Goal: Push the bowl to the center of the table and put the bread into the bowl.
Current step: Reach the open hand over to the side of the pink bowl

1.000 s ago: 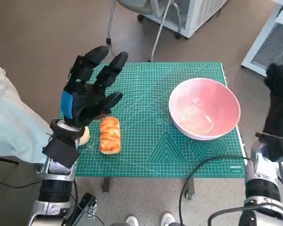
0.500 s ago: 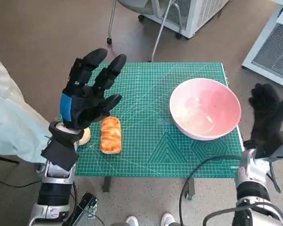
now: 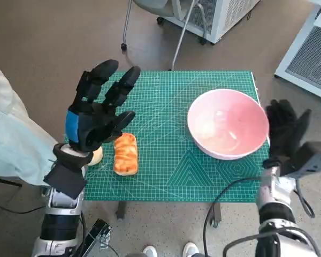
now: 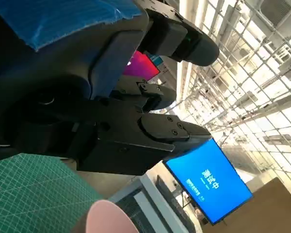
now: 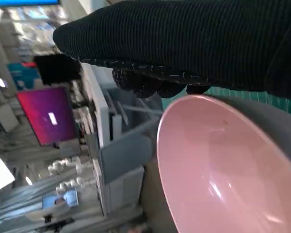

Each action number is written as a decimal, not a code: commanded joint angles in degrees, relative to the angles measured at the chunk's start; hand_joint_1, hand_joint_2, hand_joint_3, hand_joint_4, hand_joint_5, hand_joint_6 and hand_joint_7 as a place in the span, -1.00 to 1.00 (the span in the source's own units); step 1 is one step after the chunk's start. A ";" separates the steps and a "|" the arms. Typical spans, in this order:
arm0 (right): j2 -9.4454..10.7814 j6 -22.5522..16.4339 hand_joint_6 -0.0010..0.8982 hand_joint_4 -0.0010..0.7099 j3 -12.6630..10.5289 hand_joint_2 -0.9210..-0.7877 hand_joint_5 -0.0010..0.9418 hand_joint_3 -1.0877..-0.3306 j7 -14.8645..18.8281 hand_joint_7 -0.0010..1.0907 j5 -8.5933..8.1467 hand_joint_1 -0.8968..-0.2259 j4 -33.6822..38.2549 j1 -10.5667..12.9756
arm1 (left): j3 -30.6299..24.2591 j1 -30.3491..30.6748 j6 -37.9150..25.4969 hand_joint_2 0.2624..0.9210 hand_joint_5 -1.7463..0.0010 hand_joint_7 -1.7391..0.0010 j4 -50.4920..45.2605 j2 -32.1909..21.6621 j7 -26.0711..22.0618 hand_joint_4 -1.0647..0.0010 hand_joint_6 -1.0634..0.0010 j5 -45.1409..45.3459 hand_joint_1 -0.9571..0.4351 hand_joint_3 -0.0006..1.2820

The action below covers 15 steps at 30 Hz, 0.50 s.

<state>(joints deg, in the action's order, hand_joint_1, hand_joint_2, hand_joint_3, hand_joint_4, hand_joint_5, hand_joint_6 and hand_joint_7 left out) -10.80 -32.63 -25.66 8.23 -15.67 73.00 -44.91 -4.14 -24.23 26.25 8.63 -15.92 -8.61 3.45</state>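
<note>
Right hand (image 3: 284,134) spread, empty, fingers against bowl (image 3: 228,123) rim at worktop (image 3: 166,96) edge. Left hand (image 3: 96,115) open above bread (image 3: 125,153). Risk: shoving high on the rim could tip the bowl rather than slide it.

The right hand (image 3: 285,128) dropped against the pink bowl (image 3: 228,124), nudging it slightly leftward

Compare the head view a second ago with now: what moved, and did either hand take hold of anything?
The right hand came down from beyond the table's right edge and in against the pink bowl, which has slid slightly toward the table's center. Neither hand took hold of anything. The left hand stays raised and spread, holding nothing, and the bread lies where it was on the green mat.
</note>
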 commanded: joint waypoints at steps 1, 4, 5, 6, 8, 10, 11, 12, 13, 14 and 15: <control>2.81 2.75 -0.56 -0.21 -0.60 -1.00 -0.99 -0.11 0.57 -0.23 -0.93 0.17 1.24 -1.02 | -0.87 2.11 -1.80 1.00 0.87 0.15 -3.43 -0.85 0.07 0.17 0.67 -0.31 0.11 -0.65; 3.81 3.22 -0.59 -0.24 -0.85 -1.00 -1.00 -0.13 0.70 -0.19 -1.19 0.17 1.18 -1.70 | -1.13 3.07 -3.00 1.00 0.85 0.12 -5.28 -0.86 0.23 0.19 0.69 -0.12 0.12 -0.65; 4.17 3.41 -0.60 -0.25 -0.93 -1.00 -1.00 -0.13 0.69 -0.18 -1.27 0.17 1.22 -2.01 | -1.26 3.44 -3.45 1.00 0.84 0.11 -5.99 -0.87 0.31 0.19 0.70 -0.05 0.12 -0.65; 4.40 3.52 -0.62 -0.27 -0.99 -1.00 -1.00 -0.14 0.71 -0.16 -1.32 0.16 1.23 -2.18 | -1.34 3.77 -3.83 1.00 0.82 0.08 -6.62 -0.87 0.36 0.21 0.72 0.00 0.12 -0.65; 4.99 3.74 -0.65 -0.29 -1.10 -1.00 -1.00 -0.15 0.64 -0.14 -1.46 0.15 1.24 -2.62 | -1.57 4.42 -4.60 1.00 0.77 0.05 -7.85 -0.90 0.48 0.25 0.74 0.12 0.12 -0.65; 5.75 4.06 -0.67 -0.32 -1.16 -1.00 -1.00 -0.17 0.58 -0.12 -1.57 0.16 1.26 -3.24 | -1.80 5.09 -5.49 1.00 0.57 0.01 -9.15 -0.87 0.58 0.43 0.77 0.15 0.12 -0.65; 6.18 4.24 -0.67 -0.32 -1.25 -1.00 -1.00 -0.17 0.53 -0.11 -1.67 0.17 1.26 -3.60 | -1.91 5.42 -5.95 1.00 0.53 0.00 -9.75 -0.83 0.63 0.46 0.78 0.16 0.12 -0.65; 6.47 4.33 -0.68 -0.33 -1.33 -1.00 -1.00 -0.18 0.53 -0.11 -1.74 0.18 1.25 -3.82 | -1.98 5.70 -6.32 1.00 0.45 -0.02 -10.28 -0.78 0.67 0.53 0.79 0.18 0.12 -0.65; 6.82 4.49 -0.69 -0.33 -1.40 -1.00 -1.00 -0.19 0.45 -0.10 -1.80 0.18 1.27 -4.13 | -2.06 6.01 -6.71 1.00 0.40 -0.03 -10.83 -0.74 0.72 0.57 0.80 0.19 0.13 -0.65; 7.05 4.60 -0.69 -0.32 -1.46 -1.00 -0.99 -0.19 0.40 -0.10 -1.81 0.18 1.29 -4.35 | -2.12 6.23 -7.03 1.00 0.37 -0.04 -11.24 -0.70 0.74 0.60 0.81 0.20 0.13 -0.65; 7.44 4.81 -0.70 -0.32 -1.49 -1.00 -0.99 -0.20 0.22 -0.09 -1.80 0.19 1.35 -4.75 | -2.22 6.55 -7.46 1.00 0.33 -0.05 -11.80 -0.68 0.81 0.63 0.82 0.21 0.13 -0.65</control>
<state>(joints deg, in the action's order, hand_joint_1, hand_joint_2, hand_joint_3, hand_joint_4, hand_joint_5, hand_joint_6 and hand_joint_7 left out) -4.71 -29.28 -26.78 8.53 -16.83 73.35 -49.07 -5.77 -18.84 20.19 -1.06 -16.29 -8.36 3.60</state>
